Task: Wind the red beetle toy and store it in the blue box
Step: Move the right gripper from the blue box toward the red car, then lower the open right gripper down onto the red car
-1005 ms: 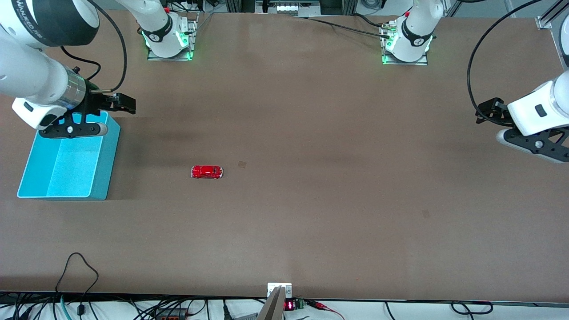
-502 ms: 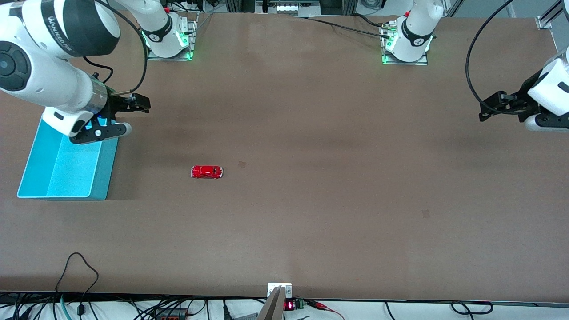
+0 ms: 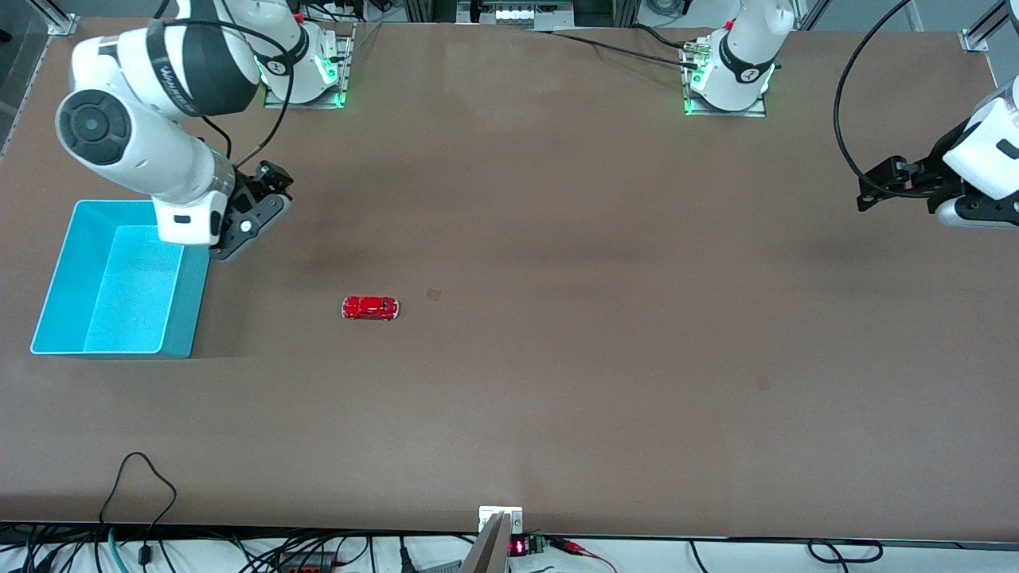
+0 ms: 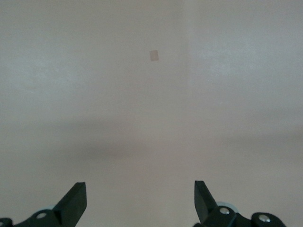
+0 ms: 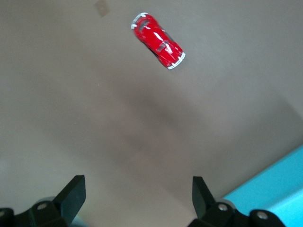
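Note:
The red beetle toy [image 3: 370, 308] stands on its wheels on the bare brown table; it also shows in the right wrist view [image 5: 158, 40]. The blue box [image 3: 185, 302] sits open and empty at the right arm's end of the table; one corner [image 5: 279, 189] shows in the right wrist view. My right gripper [image 3: 256, 213] is open and empty in the air over the table beside the box's corner, apart from the car [image 5: 137, 196]. My left gripper [image 3: 896, 185] is open and empty over bare table at the left arm's end [image 4: 140, 201].
A small grey patch [image 3: 433, 294] marks the table beside the car, and another [image 3: 762, 383] lies toward the left arm's end. Cables and a small display [image 3: 517, 547] run along the table edge nearest the front camera.
My right gripper has swung from over the blue box out past its wall toward the car. My left gripper has turned and shifted slightly at the table's end. The car has not moved.

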Controlling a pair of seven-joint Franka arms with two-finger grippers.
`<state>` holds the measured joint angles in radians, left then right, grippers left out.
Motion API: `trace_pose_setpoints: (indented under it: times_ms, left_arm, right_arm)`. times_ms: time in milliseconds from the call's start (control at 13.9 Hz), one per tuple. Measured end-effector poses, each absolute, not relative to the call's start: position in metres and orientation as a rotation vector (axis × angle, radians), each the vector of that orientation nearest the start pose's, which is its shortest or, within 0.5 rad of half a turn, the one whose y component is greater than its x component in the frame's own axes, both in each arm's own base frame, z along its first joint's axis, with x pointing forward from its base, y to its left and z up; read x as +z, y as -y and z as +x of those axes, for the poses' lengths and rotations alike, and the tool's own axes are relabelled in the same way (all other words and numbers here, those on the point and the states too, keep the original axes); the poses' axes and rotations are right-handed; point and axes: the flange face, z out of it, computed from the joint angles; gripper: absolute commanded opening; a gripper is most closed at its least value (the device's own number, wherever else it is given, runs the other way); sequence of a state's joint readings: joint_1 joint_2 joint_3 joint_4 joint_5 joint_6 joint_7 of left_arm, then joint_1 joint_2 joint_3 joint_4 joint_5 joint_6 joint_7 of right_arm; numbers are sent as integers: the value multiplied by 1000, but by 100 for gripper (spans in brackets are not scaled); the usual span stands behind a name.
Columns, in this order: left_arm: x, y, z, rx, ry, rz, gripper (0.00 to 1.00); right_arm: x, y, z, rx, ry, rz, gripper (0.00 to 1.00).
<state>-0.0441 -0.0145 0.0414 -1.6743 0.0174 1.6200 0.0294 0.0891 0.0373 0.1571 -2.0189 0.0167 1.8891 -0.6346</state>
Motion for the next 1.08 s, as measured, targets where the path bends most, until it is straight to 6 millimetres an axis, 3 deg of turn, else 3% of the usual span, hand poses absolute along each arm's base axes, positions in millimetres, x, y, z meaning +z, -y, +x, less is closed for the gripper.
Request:
trace_pose_setpoints:
  times_ms: [215,431,789,1077]
  left_arm:
    - [588,0,551,61,-53,-3124,100]
    - [589,1,551,64,-55,-3124,100]
    - [588,2,550,71,-58,-3124,100]
    - [588,1,550,80,-55,-3124,100]
  right_arm:
    - [388,-161,511,138,1610,-2643,100]
    - [351,-170,511,59,1814,-2510,100]
    - [289,-190,524,-18,2023,-2362,100]
    - [258,-209,537,-12,2106,-2298,100]
